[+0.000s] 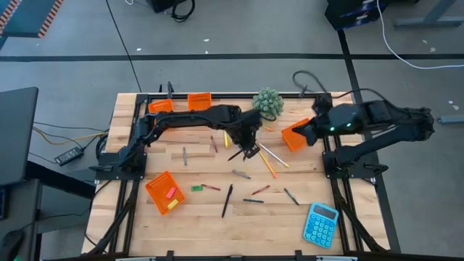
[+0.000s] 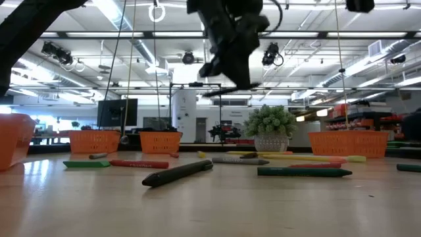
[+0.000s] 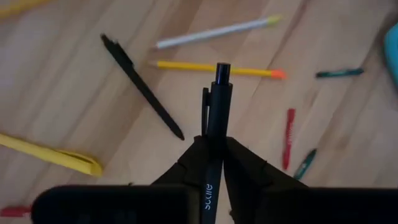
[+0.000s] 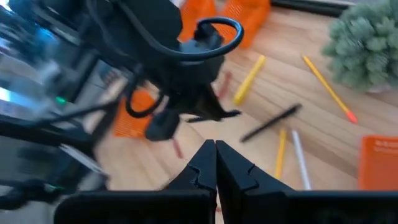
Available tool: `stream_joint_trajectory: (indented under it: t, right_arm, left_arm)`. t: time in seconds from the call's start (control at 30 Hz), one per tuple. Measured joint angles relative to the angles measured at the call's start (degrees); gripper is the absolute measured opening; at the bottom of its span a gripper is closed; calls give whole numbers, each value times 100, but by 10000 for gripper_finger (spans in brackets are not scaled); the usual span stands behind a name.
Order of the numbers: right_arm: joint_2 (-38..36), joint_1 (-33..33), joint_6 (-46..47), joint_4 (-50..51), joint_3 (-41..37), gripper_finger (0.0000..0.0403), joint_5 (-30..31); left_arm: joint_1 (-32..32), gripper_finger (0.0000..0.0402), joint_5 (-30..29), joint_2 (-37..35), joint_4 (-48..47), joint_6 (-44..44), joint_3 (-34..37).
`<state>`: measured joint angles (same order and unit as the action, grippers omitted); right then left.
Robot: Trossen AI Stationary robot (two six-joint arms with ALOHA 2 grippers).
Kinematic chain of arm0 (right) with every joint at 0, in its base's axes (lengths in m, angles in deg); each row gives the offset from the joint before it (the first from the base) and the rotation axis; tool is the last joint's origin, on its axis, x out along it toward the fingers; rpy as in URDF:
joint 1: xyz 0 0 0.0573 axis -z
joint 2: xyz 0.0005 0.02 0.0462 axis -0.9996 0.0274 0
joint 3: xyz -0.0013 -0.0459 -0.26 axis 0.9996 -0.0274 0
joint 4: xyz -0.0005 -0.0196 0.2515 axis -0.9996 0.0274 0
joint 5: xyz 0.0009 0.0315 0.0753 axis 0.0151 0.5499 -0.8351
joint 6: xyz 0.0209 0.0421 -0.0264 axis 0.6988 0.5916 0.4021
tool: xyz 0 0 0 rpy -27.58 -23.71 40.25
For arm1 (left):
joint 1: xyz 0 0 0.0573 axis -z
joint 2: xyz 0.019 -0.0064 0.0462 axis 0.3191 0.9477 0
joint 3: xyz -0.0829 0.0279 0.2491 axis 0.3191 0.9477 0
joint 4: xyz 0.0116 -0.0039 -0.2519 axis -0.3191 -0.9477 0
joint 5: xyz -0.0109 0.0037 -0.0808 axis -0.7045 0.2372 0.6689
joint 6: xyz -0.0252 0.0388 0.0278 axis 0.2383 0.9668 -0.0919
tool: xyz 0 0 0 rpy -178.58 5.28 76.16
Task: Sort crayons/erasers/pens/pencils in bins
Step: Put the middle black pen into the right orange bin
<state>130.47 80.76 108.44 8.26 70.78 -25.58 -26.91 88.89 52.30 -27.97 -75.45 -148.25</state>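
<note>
**Holding a black pen above the middle of the table**

Spanning the frame is a pale wooden table [image 1: 196, 225] on a grey floor; the low view looks past it into a lit workshop hall with ceiling lamps; a small green plant [image 1: 267, 102] stands at the far edge, a blue calculator [image 1: 320, 223] at the near right corner. Four orange bins sit around the surface: two [image 1: 199, 101] at the far left, one [image 1: 164, 192] near left with erasers inside, one [image 1: 293, 135] at the right beside the right gripper [image 4: 216, 155], whose fingers are pressed together on nothing. The left gripper [image 3: 214, 146] hangs over the table's middle, clear of the surface, fingers clamped on a black pen [image 3: 214, 112]; the pen's long axis runs crosswise to the fingers, roughly level in the low view. Beneath lie another black pen [image 3: 142, 86], a yellow pencil [image 3: 217, 68], a whitish pencil [image 3: 214, 32] and red and green crayons [image 3: 290, 137].
</note>
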Motion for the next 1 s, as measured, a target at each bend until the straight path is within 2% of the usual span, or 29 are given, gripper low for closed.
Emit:
stream_joint_trajectory:
  t: [0.17, 0.37, 0.5, 0.63, 0.73, 0.87, 1.0]
  right_arm:
    - [-2, -2, -300, -6, 771, 8, 1]
    - [-6, 0, -1424, 27, 1289, 8, 154]
    - [-4, 8, -1948, 486, 1382, 8, 152]
    - [11, 79, -1688, 848, 1377, 15, 181]
    - [80, 172, -1354, 849, 1318, 46, 192]
    - [376, 303, -1123, 769, 1313, 110, 191]
    - [817, 460, -1029, 765, 1302, 169, 332]
  left_arm:
    - [-101, 44, -9, -2, -234, 54, -789]
    - [-235, 47, 58, -9, -422, 0, -1696]
    - [-375, 41, 133, -278, -15, -255, -1540]
    - [-504, 47, 184, -445, 329, -229, -1570]
    - [-614, 48, 292, -485, 826, -258, -1570]
    - [-790, 38, 757, -487, 1748, -608, -1570]
    - [-856, 40, 929, -485, 2282, -791, -1570]
